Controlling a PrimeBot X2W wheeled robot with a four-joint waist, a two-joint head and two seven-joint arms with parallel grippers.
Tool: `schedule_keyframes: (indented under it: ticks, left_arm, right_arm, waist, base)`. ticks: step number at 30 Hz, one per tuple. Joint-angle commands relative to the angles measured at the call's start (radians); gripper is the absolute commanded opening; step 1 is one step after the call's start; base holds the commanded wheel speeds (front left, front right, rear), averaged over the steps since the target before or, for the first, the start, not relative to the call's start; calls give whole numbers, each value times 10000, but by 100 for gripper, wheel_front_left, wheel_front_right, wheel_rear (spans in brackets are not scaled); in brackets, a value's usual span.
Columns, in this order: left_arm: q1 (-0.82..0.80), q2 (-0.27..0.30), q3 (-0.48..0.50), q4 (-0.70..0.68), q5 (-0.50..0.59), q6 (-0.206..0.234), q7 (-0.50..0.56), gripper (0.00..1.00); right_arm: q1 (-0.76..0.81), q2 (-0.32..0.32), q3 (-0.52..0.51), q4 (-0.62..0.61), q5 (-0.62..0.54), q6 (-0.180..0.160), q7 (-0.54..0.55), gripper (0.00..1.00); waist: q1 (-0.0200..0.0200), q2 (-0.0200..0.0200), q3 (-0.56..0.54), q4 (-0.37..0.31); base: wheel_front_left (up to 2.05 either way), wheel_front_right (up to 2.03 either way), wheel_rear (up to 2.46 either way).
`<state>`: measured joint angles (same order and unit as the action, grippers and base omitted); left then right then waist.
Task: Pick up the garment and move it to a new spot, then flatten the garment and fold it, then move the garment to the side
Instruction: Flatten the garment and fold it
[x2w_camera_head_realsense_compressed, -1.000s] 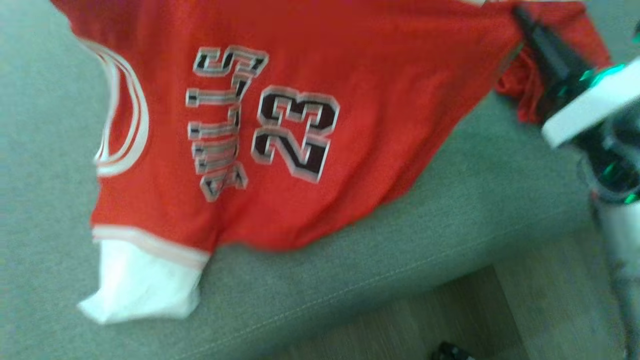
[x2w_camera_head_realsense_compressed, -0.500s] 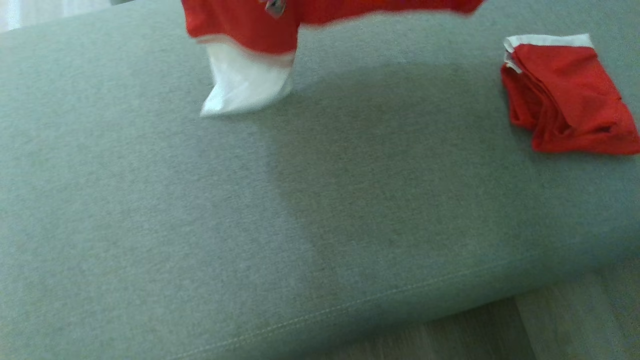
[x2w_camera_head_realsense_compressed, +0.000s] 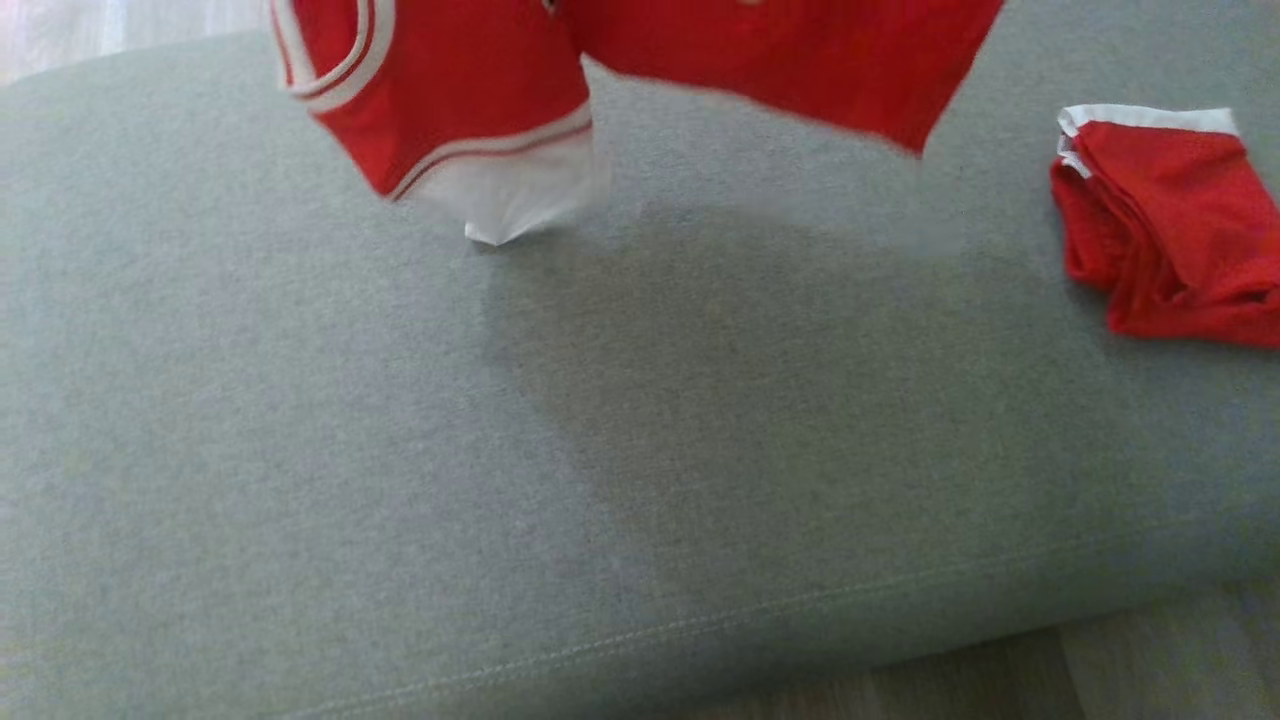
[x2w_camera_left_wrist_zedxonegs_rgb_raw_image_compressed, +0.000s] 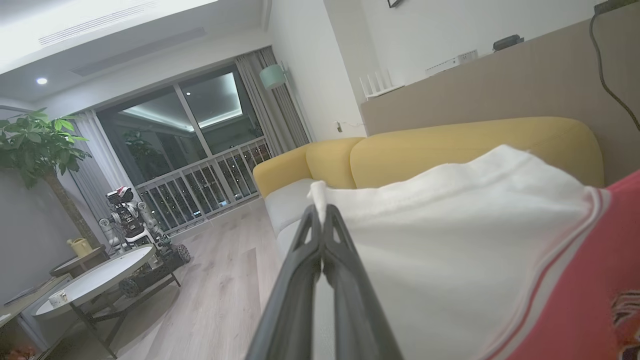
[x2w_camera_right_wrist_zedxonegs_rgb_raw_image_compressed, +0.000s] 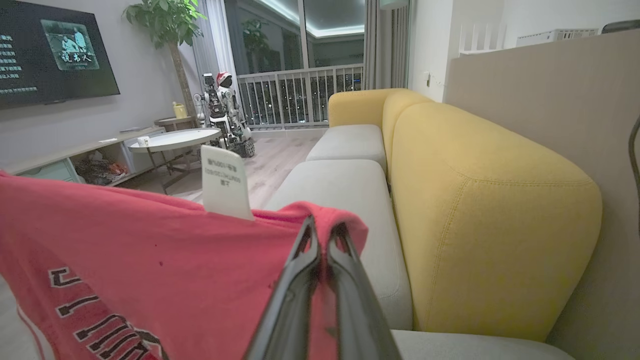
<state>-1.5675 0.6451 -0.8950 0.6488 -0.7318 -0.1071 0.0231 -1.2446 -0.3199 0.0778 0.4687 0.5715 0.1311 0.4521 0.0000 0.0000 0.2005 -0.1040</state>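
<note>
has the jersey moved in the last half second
Yes, downward in the head view: the jersey now dips its right corner below the top of the folded red garment; before, it sat above.

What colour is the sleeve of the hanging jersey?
The sleeve is white; the left wrist view shows it best.

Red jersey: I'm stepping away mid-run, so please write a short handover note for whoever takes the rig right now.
Left end effector: shut on the white sleeve of the red jersey.
Right end effector: shut on the jersey's red edge, near its label.
Jersey: lifted, hanging between both arms over the grey cushion; whether its white tip touches the cushion cannot be told.
A folded red garment lies on the cushion's right side.
Done: pickup.
Left: lay it at a new spot, flatten, fold, move it aside.
</note>
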Motion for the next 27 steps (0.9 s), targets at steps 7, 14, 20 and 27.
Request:
schedule_keyframes:
  ticks: [7, 14, 20, 27]
  left_arm:
    - [-1289, -394, -1, 605, 355, -83, -99, 0]
    - [-2424, -730, -278, 1326, 1247, 200, -903, 0]
    - [-3987, -755, -123, 1975, 2605, 1850, -2654, 0]
    - [-4779, -386, 908, -731, 4245, 3315, -2844, 0]
  right_arm:
    - [-1057, 41, 235, 743, -386, -4, -411, 0]
    - [-2214, 447, 527, 1707, -1079, -4, -1295, 0]
    - [-3837, 1036, 327, 2742, -2154, -4, -3457, 0]
    - [-5178, 1272, -321, 3913, -3560, -4, -6234, 0]
  waist:
    - [0, 0, 644, 334]
    - [0, 0, 1993, 405]
    - [0, 0, 3597, 354]
    - [0, 0, 5131, 587]
  base:
    - [0, 0, 0]
    - [0, 0, 0]
    - [0, 0, 0]
    - [0, 0, 0]
